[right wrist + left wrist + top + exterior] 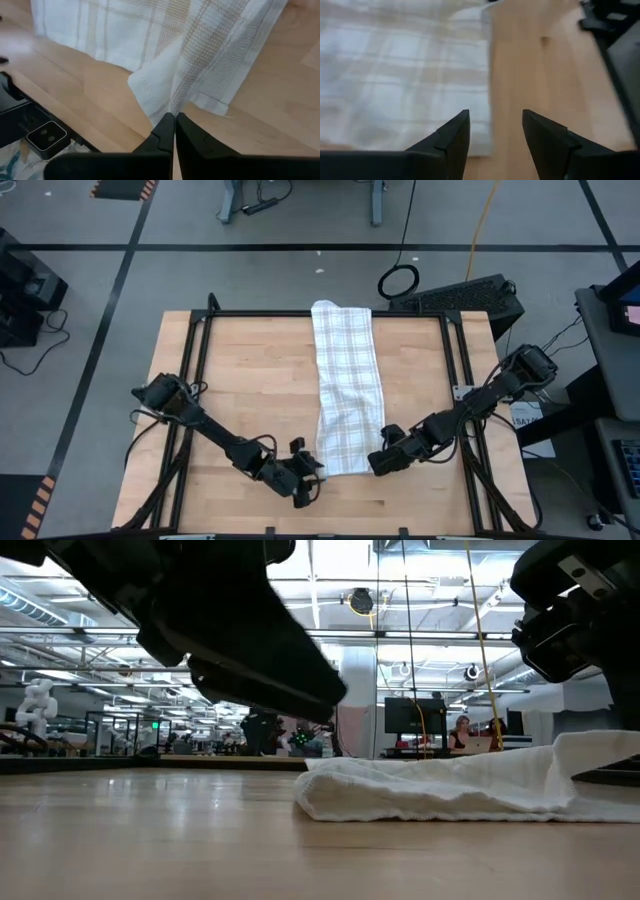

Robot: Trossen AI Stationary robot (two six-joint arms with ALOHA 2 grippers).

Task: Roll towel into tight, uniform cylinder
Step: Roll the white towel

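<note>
The white checked towel (345,380) lies as a long folded strip down the middle of the table, from the far edge toward the near edge. My right gripper (378,463) is shut on its near right corner. My left gripper (312,470) is open by the near left corner. In the left wrist view its fingers (495,127) stand over the towel's side edge (487,100). In the low view it hangs above the table, clear of the towel (450,790). My right gripper pinches the towel's near right corner (167,107) between its two shut fingers, where a folded flap and the hemmed edge meet, so more than one layer. The fingers come slanting from the table's right side. The held end (600,750) is raised a little; the rest lies on the table.
Bare wooden table top (250,400) lies on both sides of the towel. A black frame (200,330) runs around the table. The towel's far end (342,310) reaches the far edge. A person sits far off in the room behind (462,730).
</note>
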